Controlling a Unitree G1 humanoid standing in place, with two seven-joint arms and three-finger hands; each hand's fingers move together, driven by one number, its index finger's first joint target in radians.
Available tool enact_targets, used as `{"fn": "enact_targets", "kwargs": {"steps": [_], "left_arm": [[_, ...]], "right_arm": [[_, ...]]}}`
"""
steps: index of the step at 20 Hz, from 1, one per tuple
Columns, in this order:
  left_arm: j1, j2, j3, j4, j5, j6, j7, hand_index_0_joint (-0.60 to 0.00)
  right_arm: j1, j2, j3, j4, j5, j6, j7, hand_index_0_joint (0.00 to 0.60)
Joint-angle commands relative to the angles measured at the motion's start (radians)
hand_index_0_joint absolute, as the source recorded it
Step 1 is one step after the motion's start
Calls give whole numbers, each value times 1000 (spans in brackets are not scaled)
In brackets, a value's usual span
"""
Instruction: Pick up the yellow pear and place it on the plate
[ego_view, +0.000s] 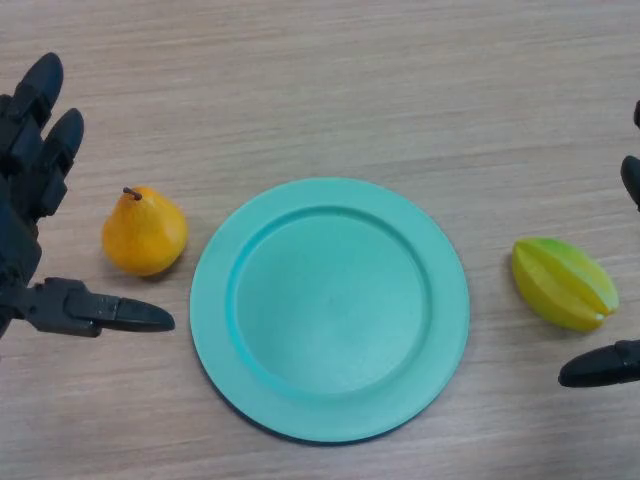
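1. Cut off: left hand (40, 215) runs off the frame's 9 o'clock edge, only fingers and thumb show. Right hand (605, 366) is mostly out at the 3 o'clock edge; a thumb tip low down and two dark finger bits higher on the edge are all that show.
2. Left hand: released. Fingers straight, pointing to 12 o'clock; thumb straight, pointing to 3 o'clock. Holds nothing.
3. Right hand: open, thumb and fingers wide apart. Holds nothing.
4. Count: one pear (144, 233), one plate (330, 310), one starfruit (563, 284), two hands, one table (330, 90).
5. Pear: on the table at the plate's 9 o'clock, just beside the rim, not touching it. It sits between the left fingers and thumb, clear of both; thumb tip is near it at its 6 o'clock.
6. Pear axis: roughly 11 to 5 o'clock, stem end toward 11, fat end toward 5. Whether it lies flat or leans is hard to tell from above.
7. Plate: teal, round, mid-frame, nothing on it.
8. Starfruit: yellow-green, at the plate's 3 o'clock, apart from the rim, long axis about 10 to 4 o'clock. Right thumb tip is near it at its 5 o'clock, not touching.
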Motion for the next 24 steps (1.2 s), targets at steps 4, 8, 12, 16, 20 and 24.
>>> {"fn": "enact_targets", "kwargs": {"steps": [4,8,12,16,20,24], "left_arm": [[-17,33,93,-65,4,-118,-4,0],[-47,49,97,7,22,-173,12,0],[-101,76,72,156,56,-265,46,0],[-183,96,26,387,80,-382,91,0],[-263,100,-28,628,109,-476,128,0],[-328,88,-70,784,94,-515,102,0]], "right_arm": [[-30,-30,-53,-43,-27,-151,-40,0],[-23,-26,-49,-49,-13,-131,-36,0],[-21,-25,-54,-53,-16,-125,-33,0],[-14,-21,-58,-51,-18,-132,-42,0],[-10,-21,-71,-52,-8,-138,-38,0],[-8,-20,-78,-44,-13,-152,-34,0]]}}
